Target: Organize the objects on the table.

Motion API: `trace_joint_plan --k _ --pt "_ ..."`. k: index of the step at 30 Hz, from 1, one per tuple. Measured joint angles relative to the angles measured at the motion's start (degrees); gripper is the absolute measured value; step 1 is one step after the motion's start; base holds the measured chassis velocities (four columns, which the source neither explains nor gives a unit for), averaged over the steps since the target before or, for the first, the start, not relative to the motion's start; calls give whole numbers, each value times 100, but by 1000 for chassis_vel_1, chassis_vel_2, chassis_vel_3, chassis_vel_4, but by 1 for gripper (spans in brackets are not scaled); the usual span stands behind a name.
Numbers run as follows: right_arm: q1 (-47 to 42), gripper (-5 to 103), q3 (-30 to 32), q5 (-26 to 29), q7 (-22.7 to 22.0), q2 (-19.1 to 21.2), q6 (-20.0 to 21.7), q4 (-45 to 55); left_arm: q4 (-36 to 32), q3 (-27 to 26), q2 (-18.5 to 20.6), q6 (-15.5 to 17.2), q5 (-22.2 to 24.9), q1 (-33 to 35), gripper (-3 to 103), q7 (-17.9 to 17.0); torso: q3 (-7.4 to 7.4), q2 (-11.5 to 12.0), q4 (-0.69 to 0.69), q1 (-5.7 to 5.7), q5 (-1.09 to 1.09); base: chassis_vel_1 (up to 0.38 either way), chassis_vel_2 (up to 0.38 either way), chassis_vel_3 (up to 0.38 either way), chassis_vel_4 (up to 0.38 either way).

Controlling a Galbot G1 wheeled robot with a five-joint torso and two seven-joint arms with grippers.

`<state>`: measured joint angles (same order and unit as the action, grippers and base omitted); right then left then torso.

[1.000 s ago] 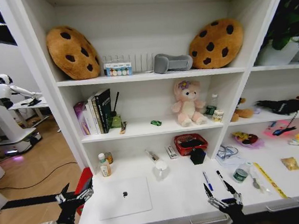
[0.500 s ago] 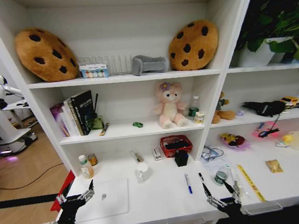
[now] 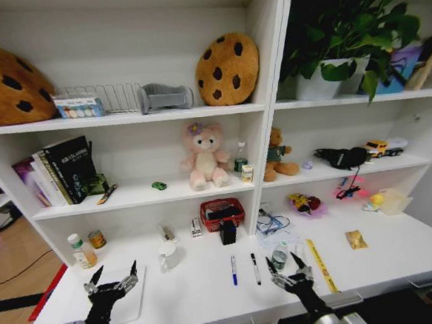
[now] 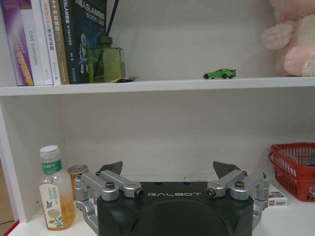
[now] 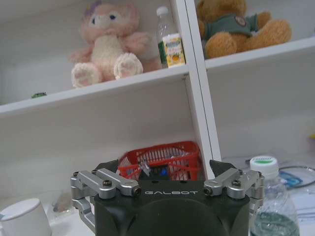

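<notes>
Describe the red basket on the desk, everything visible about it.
The red basket is a small, low container with open mesh or slotted walls and a thicker rim, plastic by the look of it. It sits upright on the white desk, at the back, under the shelf holding the pink plush. Dark items lie inside; what they are cannot be told. A small black box stands just in front of it, and a flat white packet lies close beside it. Neither gripper is near it.

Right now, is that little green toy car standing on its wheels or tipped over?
On its wheels. The green toy car sits level on the shelf with its wheels down, beside the pink plush toy.
</notes>
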<state>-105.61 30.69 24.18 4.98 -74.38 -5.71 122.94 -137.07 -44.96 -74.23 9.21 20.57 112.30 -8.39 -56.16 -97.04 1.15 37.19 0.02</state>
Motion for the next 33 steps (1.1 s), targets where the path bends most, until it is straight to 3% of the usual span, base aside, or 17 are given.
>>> trace_joint_plan --k 8,18,21,27,33 --pt "551 100 -263 232 -687 137 794 -408 128 84 84 0 -43 9 100 -5 0 -1 2 -2 3 19 13 -21 -14" --pt "1546 99 -741 931 -869 1132 1347 -937 310 239 68 0 -190 51 100 -5 0 -1 2 -2 3 0 0 0 0" --pt "1999 99 -1254 1064 -1103 1351 1424 -1100 333 307 -6 -3 -297 119 100 -5 0 -1 1 -1 3 0 0 0 0" --pt "2491 96 -1967 1188 -1575 1327 1539 -1418 365 313 -67 -11 -392 200 100 13 0 -1 1 -2 2 0 0 0 0" --pt "2933 94 -2500 1341 -2161 875 1591 -1679 421 422 -120 -11 -502 224 100 21 0 -1 1 -2 2 0 0 0 0"
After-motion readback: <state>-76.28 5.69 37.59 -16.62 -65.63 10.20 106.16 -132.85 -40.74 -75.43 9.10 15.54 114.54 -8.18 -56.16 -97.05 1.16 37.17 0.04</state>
